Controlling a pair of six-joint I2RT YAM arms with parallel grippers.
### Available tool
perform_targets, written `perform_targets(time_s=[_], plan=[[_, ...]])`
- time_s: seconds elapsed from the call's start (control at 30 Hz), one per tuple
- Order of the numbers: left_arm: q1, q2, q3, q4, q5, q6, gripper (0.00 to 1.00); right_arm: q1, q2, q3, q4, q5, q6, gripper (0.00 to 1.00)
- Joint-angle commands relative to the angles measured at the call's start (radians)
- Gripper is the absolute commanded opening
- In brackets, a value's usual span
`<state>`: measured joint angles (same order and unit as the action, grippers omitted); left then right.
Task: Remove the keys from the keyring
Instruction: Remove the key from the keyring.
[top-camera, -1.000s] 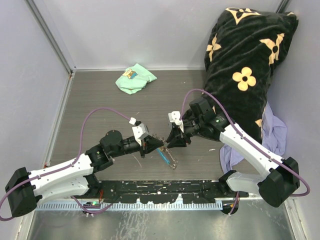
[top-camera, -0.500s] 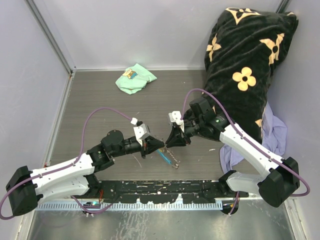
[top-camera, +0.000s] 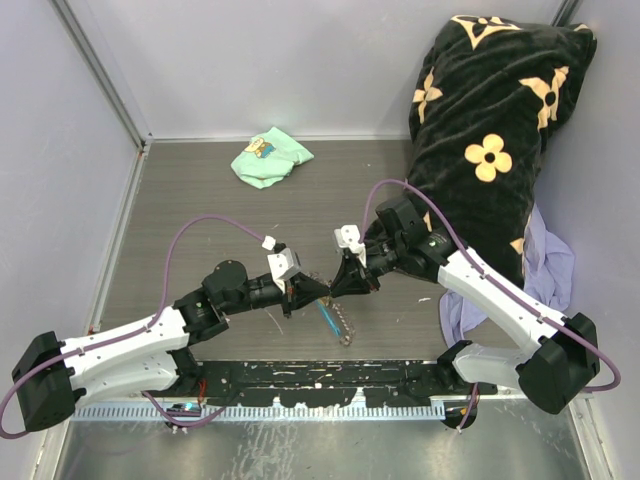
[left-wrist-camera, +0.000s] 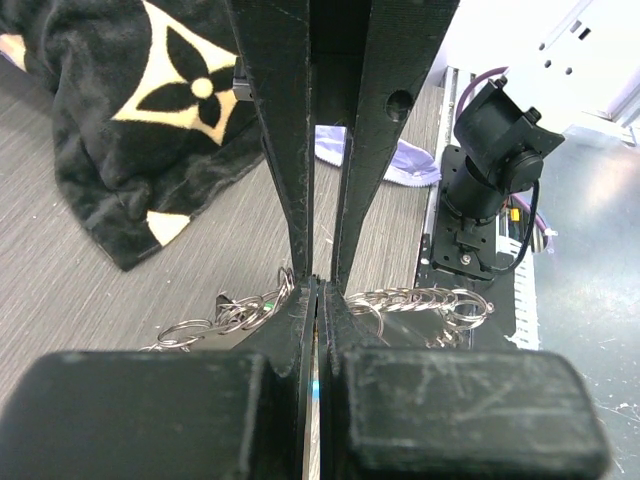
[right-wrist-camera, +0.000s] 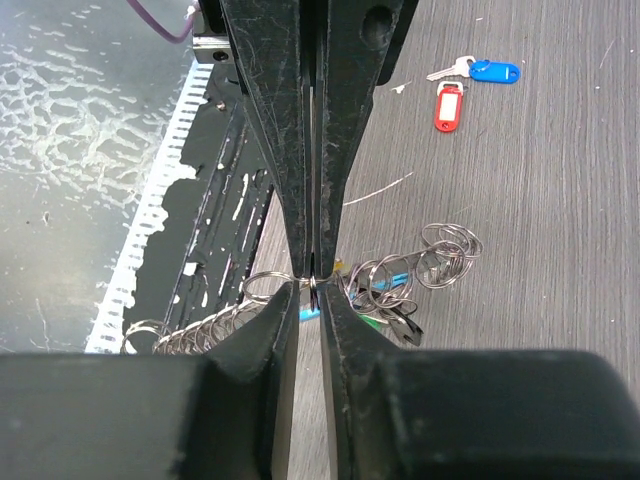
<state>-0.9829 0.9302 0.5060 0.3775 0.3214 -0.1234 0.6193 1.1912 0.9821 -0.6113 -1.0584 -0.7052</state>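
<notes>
Jaws of the left gripper (left-wrist-camera: 318, 285) pressed together, pinching the keyring (left-wrist-camera: 410, 298); its silvery ring links trail off to both sides of the tips. Beyond the tips: black flowered blanket (left-wrist-camera: 100, 150) to the left, lilac cloth (left-wrist-camera: 405, 162) straight ahead, black arm base (left-wrist-camera: 490, 150) to the right.

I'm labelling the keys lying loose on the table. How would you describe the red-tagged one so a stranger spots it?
On the grey table, look past the keyring bunched at the right gripper, to where two tagged keys lie on their own. Yours is the red-tagged key with a white label window, just nearer the keyring than the blue-tagged key.
</notes>
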Motion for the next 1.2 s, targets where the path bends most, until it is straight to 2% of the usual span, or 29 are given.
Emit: perform_targets(time_s=[0.0,0.1,0.23,0.3,0.37,0.43,0.5,0.67,0.83,1.0,1.17], plan=[[-0.004,-0.006,0.019,0.123,0.007,-0.011,0.0,0.016,-0.006,0.004,0.032,-0.016,-0.007,0.17],[-0.004,-0.007,0.015,0.132,0.003,-0.02,0.0,0.017,-0.008,0.012,0.011,-0.015,-0.03,0.05],[-0.004,-0.044,-0.012,0.163,-0.039,-0.065,0.01,0.017,-0.021,0.026,-0.055,-0.025,-0.105,0.01],[-0.004,-0.09,-0.028,0.16,-0.062,-0.109,0.14,0.014,-0.029,0.034,-0.094,-0.041,-0.149,0.01],[-0.004,-0.152,-0.048,0.14,-0.074,-0.144,0.33,0.011,-0.03,0.044,-0.146,-0.068,-0.212,0.01],[-0.004,-0.222,-0.073,0.105,-0.09,-0.199,0.41,0.007,-0.026,0.065,-0.225,-0.104,-0.307,0.01],[-0.004,-0.288,-0.103,0.067,-0.11,-0.258,0.45,0.005,-0.022,0.08,-0.296,-0.133,-0.402,0.01],[-0.005,-0.397,-0.195,0.075,-0.101,-0.382,0.48,0.0,0.0,0.13,-0.48,-0.153,-0.663,0.01],[-0.01,-0.406,-0.253,0.154,-0.038,-0.395,0.47,-0.001,0.037,0.205,-0.691,-0.158,-0.921,0.01],[-0.058,-0.37,-0.266,0.194,-0.035,-0.28,0.47,-0.002,0.099,0.272,-0.843,-0.132,-1.123,0.01],[-0.127,-0.298,-0.281,0.251,-0.079,-0.118,0.48,-0.001,0.125,0.297,-0.849,-0.111,-1.131,0.01]])
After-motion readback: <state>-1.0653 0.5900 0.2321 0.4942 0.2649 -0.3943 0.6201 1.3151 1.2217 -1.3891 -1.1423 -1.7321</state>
